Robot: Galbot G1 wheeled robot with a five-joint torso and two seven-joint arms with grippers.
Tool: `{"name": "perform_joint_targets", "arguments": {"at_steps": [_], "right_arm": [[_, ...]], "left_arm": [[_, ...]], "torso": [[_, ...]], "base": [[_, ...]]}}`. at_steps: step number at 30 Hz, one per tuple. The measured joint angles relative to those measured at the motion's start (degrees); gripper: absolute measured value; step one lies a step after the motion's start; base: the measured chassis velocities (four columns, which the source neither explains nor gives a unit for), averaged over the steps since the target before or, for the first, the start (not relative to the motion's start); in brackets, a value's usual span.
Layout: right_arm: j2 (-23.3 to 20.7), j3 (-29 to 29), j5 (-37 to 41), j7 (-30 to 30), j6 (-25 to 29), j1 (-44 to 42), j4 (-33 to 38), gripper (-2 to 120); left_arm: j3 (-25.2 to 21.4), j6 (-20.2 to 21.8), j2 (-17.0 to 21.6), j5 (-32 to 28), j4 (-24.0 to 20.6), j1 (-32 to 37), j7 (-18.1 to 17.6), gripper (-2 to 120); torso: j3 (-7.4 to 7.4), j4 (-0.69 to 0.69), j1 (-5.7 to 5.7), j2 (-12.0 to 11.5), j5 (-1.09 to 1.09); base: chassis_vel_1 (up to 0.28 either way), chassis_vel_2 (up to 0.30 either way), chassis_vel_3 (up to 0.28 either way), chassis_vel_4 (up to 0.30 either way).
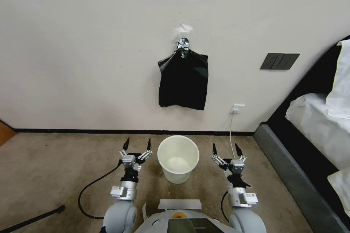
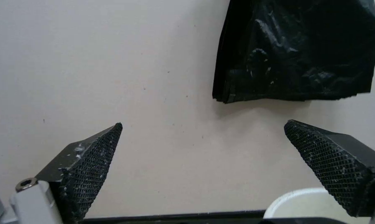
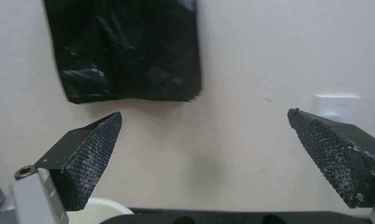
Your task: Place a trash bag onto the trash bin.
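The trash bin (image 1: pixel 177 176), round and cream-white, stands empty on the carpet close to the wall, between my two grippers. Its rim shows in the left wrist view (image 2: pixel 295 202) and the right wrist view (image 3: pixel 98 211). The single trash bag is out of view. A flat bundle of black bags (image 1: pixel 183 82) hangs from a silvery knot on the wall above the bin, and both wrist views (image 2: pixel 297 53) (image 3: pixel 125 53) face it. My left gripper (image 1: pixel 137 141) (image 2: pixel 203 124) is open beside the bin, holding nothing. My right gripper (image 1: pixel 225 146) (image 3: pixel 205 112) is open on the bin's other side, also holding nothing.
A bed (image 1: pixel 321 123) with white bedding and a dark frame runs along the right. A wall socket (image 1: pixel 237 109) with a white cable sits just right of the bin, and a dark switch panel (image 1: pixel 280 61) is higher up. A black cable (image 1: pixel 91 189) loops on the carpet at the left.
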Motion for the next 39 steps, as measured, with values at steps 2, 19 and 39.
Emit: {"name": "perform_joint_targets", "arguments": {"at_steps": [2,19,39], "right_arm": [[-2.0,-1.4,3.6,-0.2,-1.5,3.2,-0.3,100],[-4.0,-12.2,52.3,2.7,-12.0,47.3,-13.7,100],[0.7,-17.4,68.6,3.3,-12.7,68.3,-29.3,100]], "left_arm": [[-0.1,-0.3,-0.8,0.6,0.1,0.6,0.0,100],[-0.9,-0.8,-3.2,4.5,-1.5,4.6,0.3,100],[-2.7,-0.7,-3.8,1.2,-2.5,3.6,0.0,100]], "torso": [[0.00,0.00,0.00,0.0,-0.01],[0.01,-0.02,0.01,0.0,-0.02],[0.00,-0.01,0.01,0.0,-0.02]], "base": [[0.000,0.000,0.000,0.000],[0.000,0.000,0.000,0.000],[0.000,0.000,0.000,0.000]]}}
